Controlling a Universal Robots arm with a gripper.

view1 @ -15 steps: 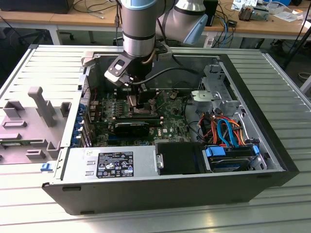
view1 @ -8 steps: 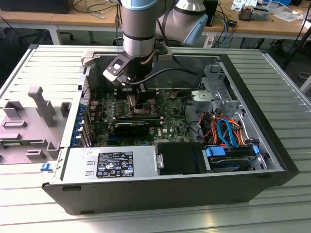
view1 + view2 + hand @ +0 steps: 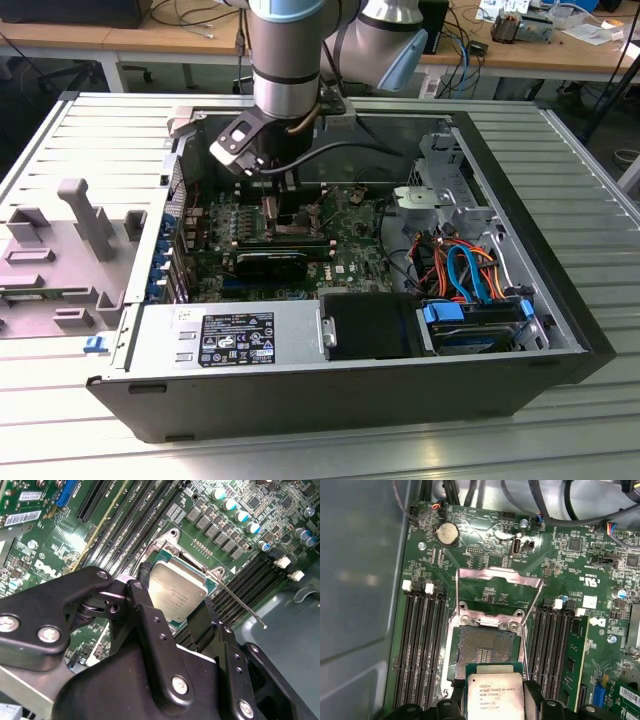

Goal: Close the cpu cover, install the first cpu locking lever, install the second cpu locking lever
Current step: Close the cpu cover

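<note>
End effector [image 3: 494, 698]: I see it closed on a processor chip [image 3: 495, 690], one black finger [image 3: 454, 706] pressed to each of two opposite edges. In the second wrist view the end effector [image 3: 173, 598] holds the same chip [image 3: 176, 587] with its silver lid facing up.

Cpu cover [image 3: 499, 576]: I find it swung open on its hinge at the far edge of the socket. The silvery frame stands tilted up, and the green board shows through its square opening. It is not down over the socket.

Socket [image 3: 485, 651]: its contact field is uncovered. The chip sits at the socket's near edge, partly overlapping it from my camera; I cannot tell how far above the board it hangs.

Locking lever [image 3: 242, 605]: a thin metal rod runs out from one socket corner, its tip over the grey case floor. It is not latched.

Motherboard [image 3: 560, 560]: it has memory slots [image 3: 422, 630] on both sides of the socket and a coin cell [image 3: 447, 533] beyond the open cover.

Arm [image 3: 290, 60]: in the exterior view it reaches down into the open computer case [image 3: 560, 335], the end effector [image 3: 285, 205] low over the middle of the board.

Case contents: a grey power supply [image 3: 230, 335] sits along the near wall, with a drive with blue cables [image 3: 470, 320] towards the exterior view's right.

Bench [image 3: 300, 445]: ribbed metal, carrying the case. A grey plastic fixture [image 3: 85, 215] lies on it at the exterior view's left.
</note>
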